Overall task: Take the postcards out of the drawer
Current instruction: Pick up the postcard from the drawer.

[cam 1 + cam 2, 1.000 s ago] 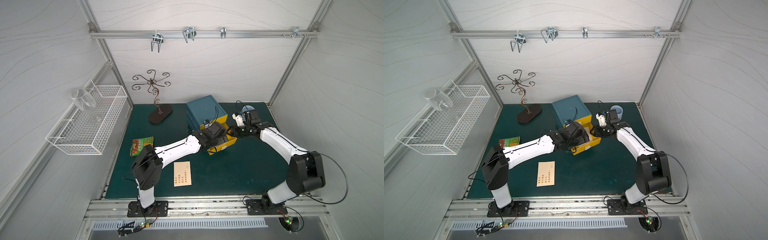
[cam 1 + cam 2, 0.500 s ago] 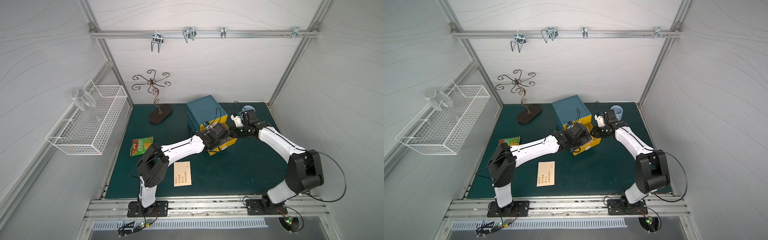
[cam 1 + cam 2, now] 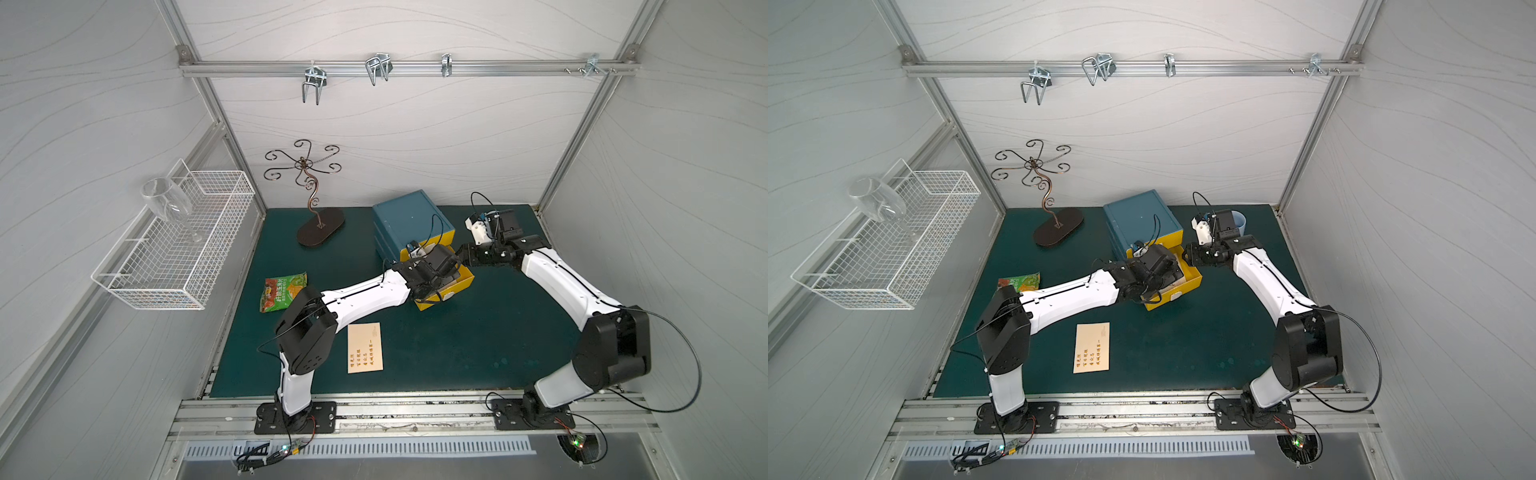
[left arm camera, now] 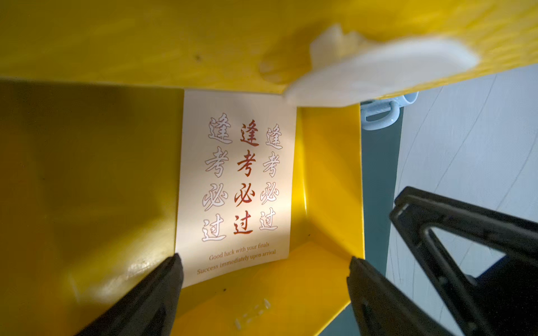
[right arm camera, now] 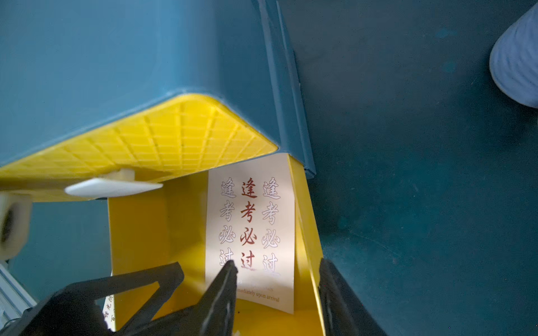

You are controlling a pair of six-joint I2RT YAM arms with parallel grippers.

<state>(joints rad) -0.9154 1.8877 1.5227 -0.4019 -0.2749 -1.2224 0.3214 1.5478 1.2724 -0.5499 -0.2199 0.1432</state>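
Note:
The yellow drawer (image 3: 464, 286) stands pulled out of the blue cabinet (image 3: 409, 216). One postcard (image 4: 235, 186) with large red characters lies inside it along a side wall, and it shows in the right wrist view too (image 5: 250, 227). My left gripper (image 4: 263, 261) is inside the drawer, open, with the postcard's near edge between its fingertips and nothing gripped. My right gripper (image 5: 276, 267) is open at the drawer's side. One finger (image 5: 227, 279) is over the postcard, the other outside the wall. Another postcard (image 3: 365, 347) lies flat on the green mat near the front.
A green-and-red snack packet (image 3: 283, 291) lies on the mat at the left. A curly metal stand (image 3: 320, 226) is at the back, a light blue cup (image 3: 1239, 220) behind my right gripper. A wire basket (image 3: 183, 245) with a glass hangs on the left wall.
My left arm has pushed forward, carrying its open gripper a little deeper into the drawer. My right gripper's jaws have spread a little at the drawer's wall.

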